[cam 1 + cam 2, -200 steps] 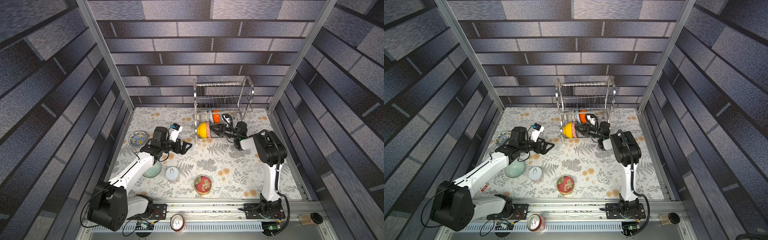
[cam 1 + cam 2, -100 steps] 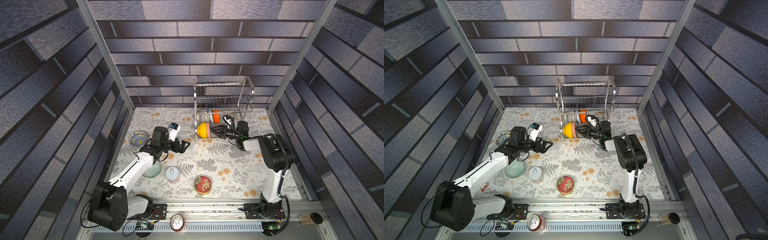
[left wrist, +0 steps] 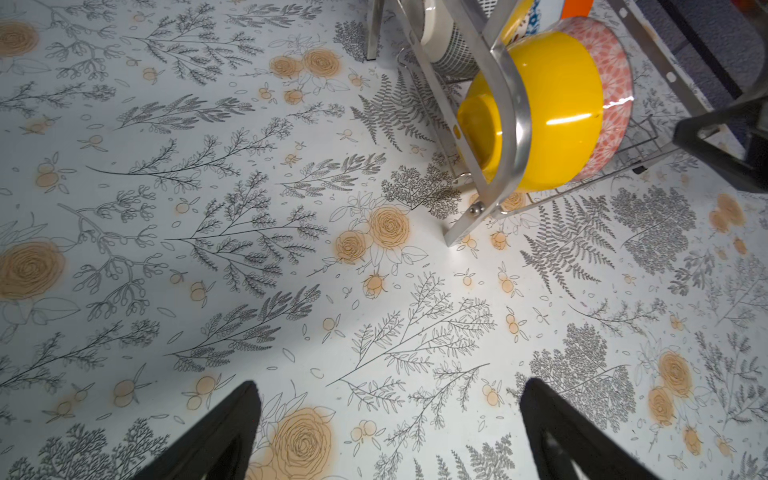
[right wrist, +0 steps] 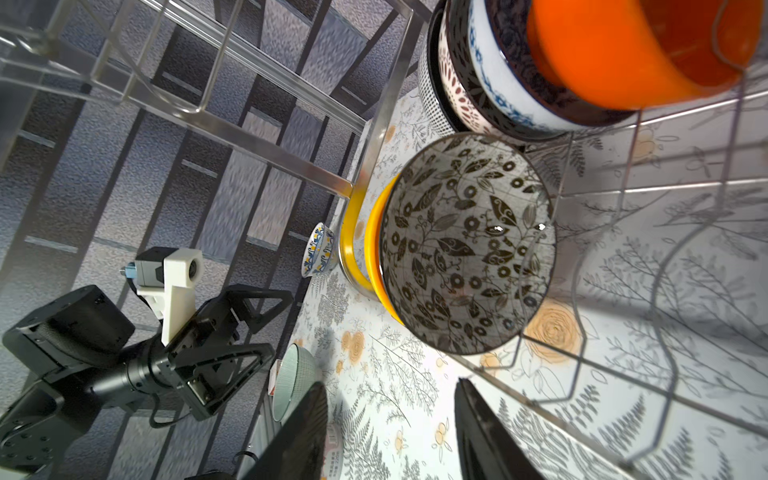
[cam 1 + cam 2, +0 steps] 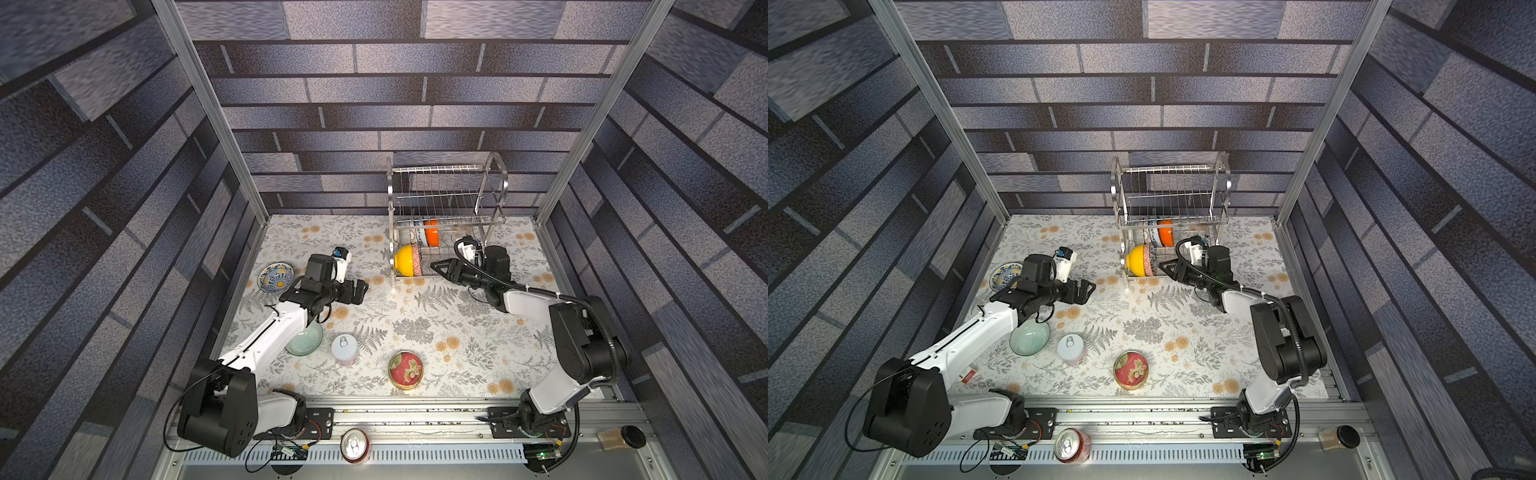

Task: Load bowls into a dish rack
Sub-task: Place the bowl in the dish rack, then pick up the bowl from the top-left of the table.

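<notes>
The steel dish rack [image 5: 446,195] [image 5: 1169,195] stands at the back of the table. On its lower shelf a yellow bowl [image 5: 405,261] [image 3: 548,112] stands on edge with a dark floral bowl [image 4: 465,245] nested in it. Behind them is an orange bowl [image 5: 431,232] [image 4: 615,54] among patterned ones. My right gripper [image 5: 436,266] [image 4: 390,415] is open just in front of the nested pair, holding nothing. My left gripper [image 5: 361,289] [image 3: 388,384] hangs wide open over bare tablecloth left of the rack. A blue-and-yellow floral bowl [image 5: 275,277] and a pale green bowl [image 5: 305,340] lie on the table's left side.
A white pull-tab can [image 5: 345,349] and a flat red tin [image 5: 406,370] sit near the front of the table. A soda can [image 5: 354,444] rests on the front rail, with a small jar [image 5: 623,436] at its right end. Walls enclose three sides.
My right gripper's jaws have spread wider beside the nested bowls, and that arm's elbow has swung out to the right. The left gripper has moved a little to the left and turned.
</notes>
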Tool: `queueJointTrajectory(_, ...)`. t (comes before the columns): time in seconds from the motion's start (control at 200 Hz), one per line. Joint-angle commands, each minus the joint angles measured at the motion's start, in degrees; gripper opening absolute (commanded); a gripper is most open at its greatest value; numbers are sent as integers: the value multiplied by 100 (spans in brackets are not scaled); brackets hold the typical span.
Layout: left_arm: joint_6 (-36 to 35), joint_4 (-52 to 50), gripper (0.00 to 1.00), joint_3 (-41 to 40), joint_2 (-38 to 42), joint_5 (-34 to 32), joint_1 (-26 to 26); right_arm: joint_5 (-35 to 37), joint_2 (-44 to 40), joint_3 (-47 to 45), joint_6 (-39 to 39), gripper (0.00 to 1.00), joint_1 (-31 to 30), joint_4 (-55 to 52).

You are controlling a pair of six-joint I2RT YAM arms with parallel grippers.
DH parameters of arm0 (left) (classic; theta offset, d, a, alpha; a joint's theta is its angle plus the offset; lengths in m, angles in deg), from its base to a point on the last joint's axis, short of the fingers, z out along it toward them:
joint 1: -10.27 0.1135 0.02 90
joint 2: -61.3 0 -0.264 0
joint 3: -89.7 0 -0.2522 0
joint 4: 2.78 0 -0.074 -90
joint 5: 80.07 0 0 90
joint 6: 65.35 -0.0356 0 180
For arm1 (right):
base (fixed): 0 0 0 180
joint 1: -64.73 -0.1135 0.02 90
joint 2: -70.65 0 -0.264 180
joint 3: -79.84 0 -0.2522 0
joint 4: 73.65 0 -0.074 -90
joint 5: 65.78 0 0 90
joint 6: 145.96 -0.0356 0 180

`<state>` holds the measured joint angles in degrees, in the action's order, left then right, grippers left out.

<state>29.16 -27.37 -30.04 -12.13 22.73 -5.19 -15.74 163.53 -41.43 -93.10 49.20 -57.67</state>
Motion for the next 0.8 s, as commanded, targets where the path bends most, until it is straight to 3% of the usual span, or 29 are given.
queueJointTrajectory(0.0, 232, -459, 100, 240, -159, -736, 57, 601, -511, -253, 617, 51, -62, -816)
queueJointTrajectory(0.316, 1082, -1893, 100, 976, -434, -1816, 279, 1588, -1427, -466, 1313, 50, -389, -2125)
queueJointTrajectory(0.451, 1516, -2450, 100, 1226, -462, -1821, 640, 1906, -1480, -450, 1414, 50, -661, -2270)
queueJointTrajectory(0.792, 2375, -3202, 94, 1676, -734, -1505, 1836, 1867, -1133, -314, 1649, 50, -1141, -2338)
